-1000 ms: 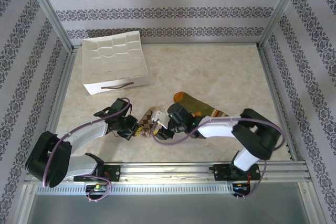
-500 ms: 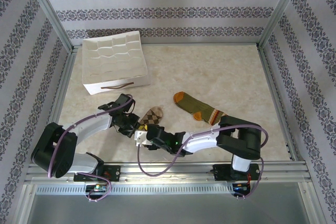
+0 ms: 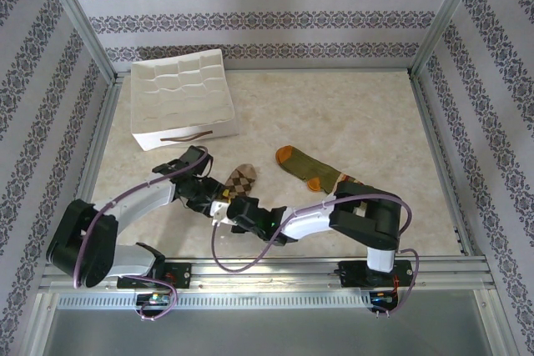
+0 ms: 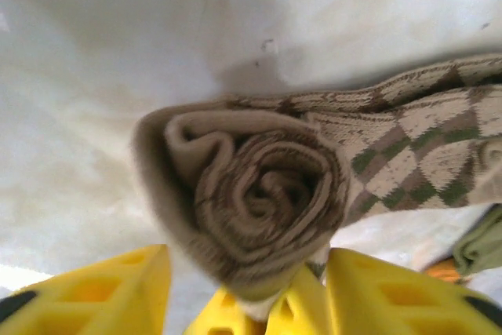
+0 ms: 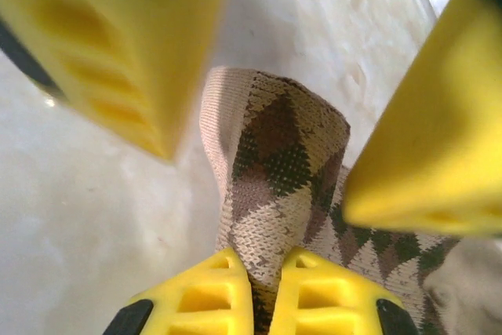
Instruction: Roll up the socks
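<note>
The marbled bench (image 3: 334,114) carries the argyle sock (image 4: 259,194), rolled at one end, just ahead of the left fingers (image 4: 94,296), which stand apart. The right fingers (image 5: 212,296) pinch it, and the olive-and-orange sock (image 3: 313,171) lies to their right.

White tray (image 3: 179,93) occupying table's (image 3: 350,114) far-left corner; left arm (image 3: 142,199), right arm (image 3: 313,221) meeting over argyle sock (image 3: 243,179) near front edge; far-right corner lying open.

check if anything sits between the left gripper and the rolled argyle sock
Nothing blocks it: the left gripper stands open around the argyle sock at its rolled end. The right gripper, shut on the same sock, sits in that gap too.
</note>
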`<action>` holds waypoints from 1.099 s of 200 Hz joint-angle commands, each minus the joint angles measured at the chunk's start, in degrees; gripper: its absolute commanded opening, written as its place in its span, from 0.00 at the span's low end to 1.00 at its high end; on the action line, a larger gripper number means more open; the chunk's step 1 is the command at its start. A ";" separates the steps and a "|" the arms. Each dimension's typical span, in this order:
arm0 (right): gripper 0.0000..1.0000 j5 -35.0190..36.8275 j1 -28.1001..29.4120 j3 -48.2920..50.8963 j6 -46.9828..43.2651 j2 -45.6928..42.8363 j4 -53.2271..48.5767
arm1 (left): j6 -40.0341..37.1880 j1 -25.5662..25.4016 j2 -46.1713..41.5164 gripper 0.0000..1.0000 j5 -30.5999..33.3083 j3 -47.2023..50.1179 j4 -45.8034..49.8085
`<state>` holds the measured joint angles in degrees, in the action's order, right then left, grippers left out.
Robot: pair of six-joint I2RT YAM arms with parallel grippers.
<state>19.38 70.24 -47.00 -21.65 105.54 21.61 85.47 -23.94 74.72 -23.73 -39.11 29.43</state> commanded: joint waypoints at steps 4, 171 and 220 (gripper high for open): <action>0.00 -10.16 -3.52 4.46 7.40 -0.48 -8.07 | -0.80 2.72 -3.03 0.75 0.60 -2.71 5.25; 0.00 -49.48 -25.03 8.27 31.04 2.61 -5.56 | -3.03 -2.10 0.71 0.61 -3.21 0.44 -11.21; 0.00 -53.14 -27.99 6.60 32.62 5.76 -7.15 | -4.45 -3.30 6.86 0.58 -2.43 0.36 -16.09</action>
<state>-33.74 43.79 -42.50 9.04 105.97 28.62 81.62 -26.33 78.94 -26.76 -39.11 17.61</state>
